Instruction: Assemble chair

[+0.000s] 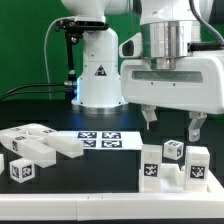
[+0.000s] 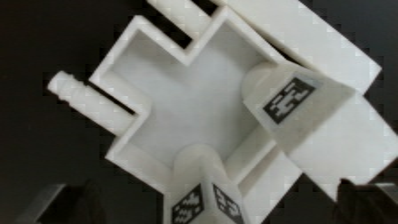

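White glossy arm (image 1: 165, 35). Gripper (image 1: 173, 122): white box housing above the jaws, pale fingers (image 1: 150, 118). White base (image 1: 98, 85), beyond the jaws, carries a black triangular label (image 1: 101, 72).

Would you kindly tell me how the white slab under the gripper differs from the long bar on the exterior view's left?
The slab is broad, with tagged posts standing up from it; the bar is a thick double length lying flat. The slab sits directly below the open jaws of the gripper; the bar lies across the marker board from it. Both are white, on the black table, and ungripped.
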You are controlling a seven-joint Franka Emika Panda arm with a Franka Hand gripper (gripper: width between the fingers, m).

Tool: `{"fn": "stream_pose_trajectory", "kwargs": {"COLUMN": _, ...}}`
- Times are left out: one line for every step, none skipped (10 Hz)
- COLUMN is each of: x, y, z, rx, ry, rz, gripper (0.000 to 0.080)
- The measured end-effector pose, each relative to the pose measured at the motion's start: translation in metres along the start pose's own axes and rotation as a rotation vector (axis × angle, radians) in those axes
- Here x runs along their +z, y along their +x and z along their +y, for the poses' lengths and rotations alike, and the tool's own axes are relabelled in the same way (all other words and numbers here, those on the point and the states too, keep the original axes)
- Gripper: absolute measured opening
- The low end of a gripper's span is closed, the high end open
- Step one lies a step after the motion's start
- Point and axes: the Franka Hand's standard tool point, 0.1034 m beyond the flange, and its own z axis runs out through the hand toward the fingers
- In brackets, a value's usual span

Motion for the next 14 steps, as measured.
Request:
{"fn": "stream_pose_trajectory", "kwargs": {"x": 0.003, "y": -0.002, "z": 0.008, "rx": -0.172, "ry": 0.013, "rz": 0.029, "gripper": 0.0649}}
{"fn": "stream_pose_trajectory", "kwargs": {"x": 0.007, "y": 0.002, "z": 0.022, "rx": -0.259, "ry": 0.02, "rz": 0.077, "gripper": 0.0649}}
{"fn": "stream_pose_trajectory", "kwargs": {"x": 0.009, "y": -0.001, "z": 0.024, "rx": -0.272, "ry": 0.01, "rz": 0.066, "gripper": 0.0649}}
{"fn": "stream_pose_trajectory", "kwargs": {"x": 0.009, "y": 0.0, "z": 0.024, "rx": -0.287, "ry": 0.011, "rz": 0.068, "gripper": 0.0649}}
{"fn": "stream_pose_trajectory", "kwargs": {"x": 0.009, "y": 0.001, "z": 0.024, "rx": -0.299, "ry": 0.009, "rz": 0.069, "gripper": 0.0649}}
{"fn": "stream_pose_trajectory", "kwargs": {"x": 0.009, "y": 0.001, "z": 0.024, "rx": -0.296, "ry": 0.009, "rz": 0.068, "gripper": 0.0649}}
{"fn": "stream_pose_trajectory", "kwargs": {"x": 0.009, "y": 0.007, "z": 0.025, "rx": -0.346, "ry": 0.012, "rz": 0.085, "gripper": 0.0649}}
{"fn": "stream_pose_trajectory", "kwargs": {"x": 0.013, "y": 0.014, "z": 0.027, "rx": -0.392, "ry": 0.015, "rz": 0.124, "gripper": 0.0649}}
{"fn": "stream_pose_trajectory", "kwargs": {"x": 0.025, "y": 0.011, "z": 0.026, "rx": -0.46, "ry": 0.011, "rz": 0.16, "gripper": 0.0649}}
{"fn": "stream_pose_trajectory", "kwargs": {"x": 0.03, "y": 0.007, "z": 0.024, "rx": -0.501, "ry": 0.01, "rz": 0.17, "gripper": 0.0649}}
{"fn": "stream_pose_trajectory", "kwargs": {"x": 0.03, "y": 0.001, "z": 0.02, "rx": -0.488, "ry": 0.012, "rz": 0.169, "gripper": 0.0649}}
{"fn": "stream_pose_trajectory", "kwargs": {"x": 0.03, "y": 0.002, "z": 0.021, "rx": -0.488, "ry": 0.011, "rz": 0.17, "gripper": 0.0649}}
{"fn": "stream_pose_trajectory", "kwargs": {"x": 0.03, "y": 0.003, "z": 0.022, "rx": -0.487, "ry": 0.01, "rz": 0.169, "gripper": 0.0649}}
{"fn": "stream_pose_trajectory", "kwargs": {"x": 0.031, "y": 0.003, "z": 0.022, "rx": -0.521, "ry": 0.006, "rz": 0.172, "gripper": 0.0649}}
